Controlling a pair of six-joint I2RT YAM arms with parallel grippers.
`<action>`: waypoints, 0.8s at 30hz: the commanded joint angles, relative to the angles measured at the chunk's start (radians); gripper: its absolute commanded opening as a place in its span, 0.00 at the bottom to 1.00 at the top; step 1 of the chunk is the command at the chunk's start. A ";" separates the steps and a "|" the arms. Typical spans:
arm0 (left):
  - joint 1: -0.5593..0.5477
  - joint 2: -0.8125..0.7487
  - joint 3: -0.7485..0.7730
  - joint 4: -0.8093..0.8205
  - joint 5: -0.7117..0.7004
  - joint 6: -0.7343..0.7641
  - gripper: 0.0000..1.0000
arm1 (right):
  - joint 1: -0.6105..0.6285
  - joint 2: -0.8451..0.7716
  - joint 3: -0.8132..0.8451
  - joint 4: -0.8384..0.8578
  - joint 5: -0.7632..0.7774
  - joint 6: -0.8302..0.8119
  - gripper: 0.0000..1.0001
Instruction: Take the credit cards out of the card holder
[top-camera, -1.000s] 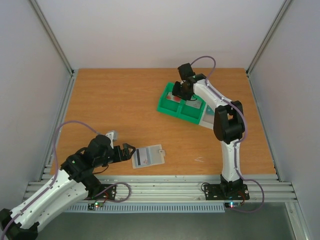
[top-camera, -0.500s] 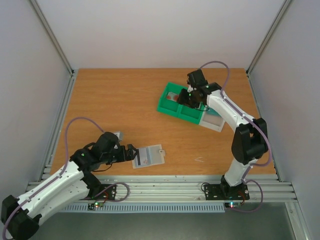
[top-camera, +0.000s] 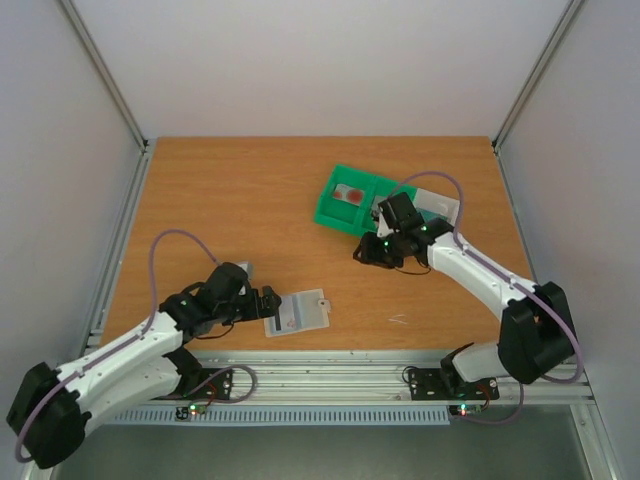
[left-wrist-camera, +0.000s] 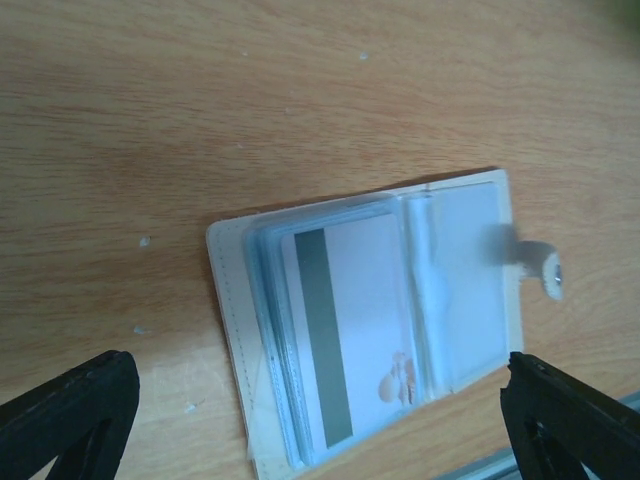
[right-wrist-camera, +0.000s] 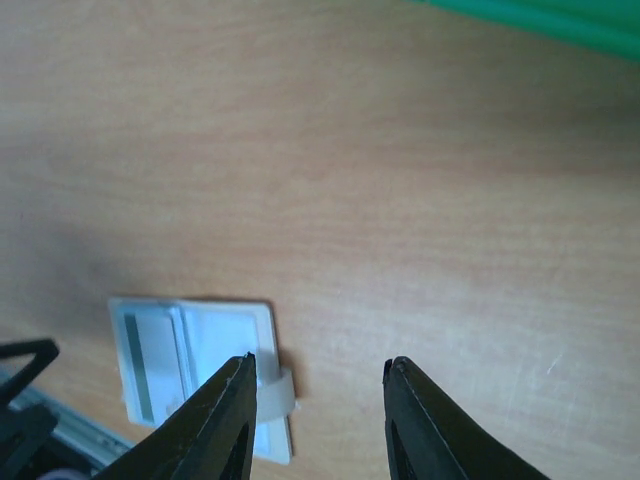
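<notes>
The wooden worktop (top-camera: 230, 220) carries a green tray (top-camera: 330, 212) with two compartments at the far right, and a white tray (top-camera: 445, 208) sits just beside it on the right. The card holder (top-camera: 297, 312) lies flat and opened out at the near edge, well apart from both trays. Its closure tab (left-wrist-camera: 535, 268) sticks out to one side. A pale card with a red mark (top-camera: 349, 193) rests in the left compartment of the green tray; I judge this to be one credit card already taken out. A second pale card with a dark stripe (left-wrist-camera: 350, 330) sits inside the clear sleeve on one panel of the holder, and further sleeve edges show behind it, though I cannot tell whether they hold more cards. In my judgement the task is partly done: at least the striped card is left to extract. The left arm is stretched low along the near edge, with the left claw (top-camera: 265, 303) spread to its full width, holding nothing and just beside the holder's left edge. The right arm is reaching from the trays toward the near side, its wrist pitched down over bare wood between tray and holder. The right claw (right-wrist-camera: 320, 365) is partly parted with nothing between its fingers.
</notes>
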 joint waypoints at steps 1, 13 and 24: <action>-0.002 0.091 -0.015 0.152 -0.014 0.016 0.99 | 0.039 -0.090 -0.088 0.056 -0.041 0.015 0.38; -0.003 0.364 0.015 0.327 0.014 0.049 0.99 | 0.087 -0.258 -0.231 0.076 -0.053 0.046 0.37; -0.005 0.456 -0.021 0.596 0.182 -0.011 0.93 | 0.119 -0.335 -0.312 0.090 -0.046 0.074 0.37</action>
